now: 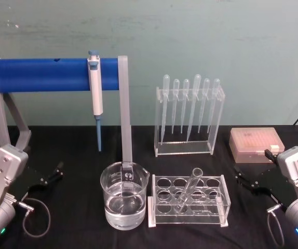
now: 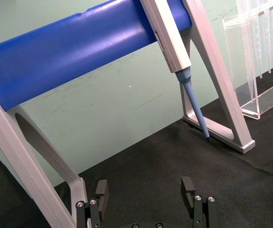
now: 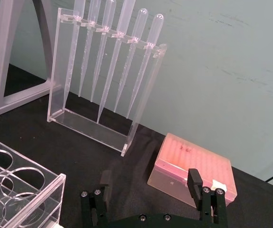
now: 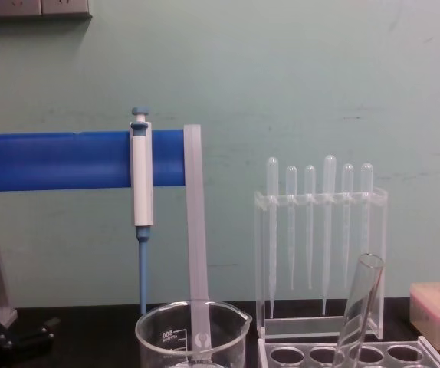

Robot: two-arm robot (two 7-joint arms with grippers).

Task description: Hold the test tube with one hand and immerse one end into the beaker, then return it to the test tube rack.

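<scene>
My right gripper (image 3: 148, 183) waits wide open at the table's right edge. The test tube (image 1: 188, 188) lies to its left, leaning in the rack (image 1: 221, 205) near the front edge, mouth tipped rightward. The beaker (image 1: 124, 199) stands just beside the rack. My left gripper (image 2: 144, 185), also wide, is farther off. I can't read the beaker's print.

A clear glass test tube (image 1: 189, 188) leans in a clear plastic rack with round holes (image 1: 224, 193). From that rack, a wide clear glass beaker (image 1: 138, 199) stands just beside at 9 o'clock. A clear stand of plastic pipettes (image 1: 219, 119) is at 12, a pink box (image 1: 256, 144) at 2 and a blue-barred grey frame (image 1: 45, 74) at 10.
</scene>
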